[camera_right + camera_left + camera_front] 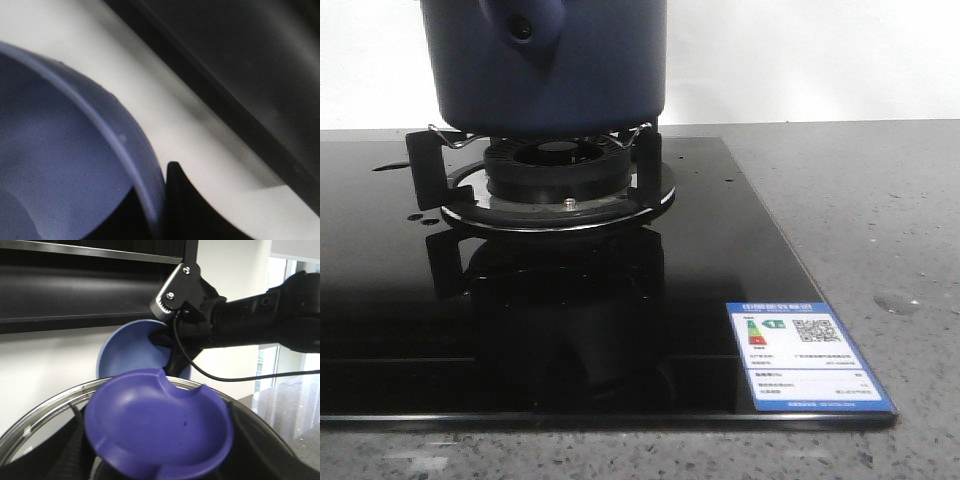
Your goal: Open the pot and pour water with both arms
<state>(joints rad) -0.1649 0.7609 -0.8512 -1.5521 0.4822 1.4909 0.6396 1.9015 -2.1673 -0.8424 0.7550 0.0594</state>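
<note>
One dark blue pot [545,65] sits on the burner grate [550,170] of the black glass hob [520,310]. The right gripper [167,347] grips the rim of a lighter blue bowl [127,350], jaws closed on it; the left gripper's opening cannot be told, though a metal-rimmed lid [155,427] fills the lower part of its view. On the hob's near right corner lies a blue-edged energy label [808,358] with a QR code, its print too small to read.

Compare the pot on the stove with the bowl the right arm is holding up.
Colour: the pot is dark navy; the bowl is a lighter periwinkle blue.
Pose: the pot sits upright on the burner; the bowl is tilted in the air, its inside facing the left wrist camera, gripped at the rim by the right tool.
Fittings: the pot has a stubby handle with a round hole; the bowl shows no handle.
Both are blue.
</note>
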